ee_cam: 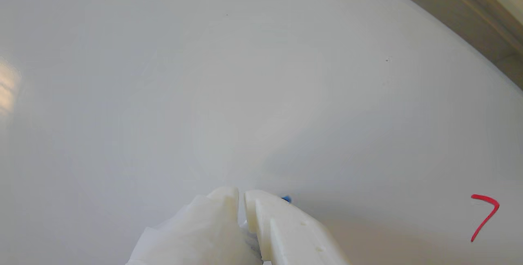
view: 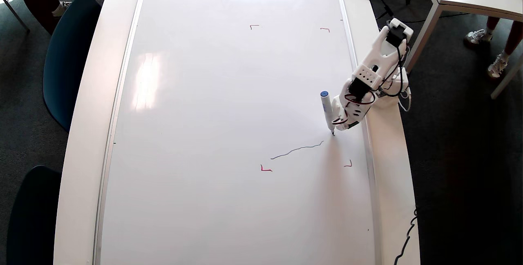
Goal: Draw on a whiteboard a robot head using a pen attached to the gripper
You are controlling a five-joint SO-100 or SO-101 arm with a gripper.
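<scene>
overhead view, left to right: whiteboard (view: 229,105) fills most of the table, glossy w/ glare patches, so prob slick under the tip w/ little drag, which may explain the wobble. robot head (view: 297,149) is so far just one thin dark wavy stroke between the lower red corner marks (view: 265,169), rising toward the right; no box closed yet. just right of its end, the pen (view: 328,112) stands near upright, long axis leaning slightly, blue cap up, dark tip down at the board, seemingly touching. looks light, stiff, smooth barrel; mounted at mid-barrel on the gripper's side, best hold for steady pressure. gripper (view: 342,123) sits right beside it near the board's right frame. wrist view: the two white fingers (ee_cam: 222,199) are nearly together, narrow gap, nothing between; blue speck just behind.
</scene>
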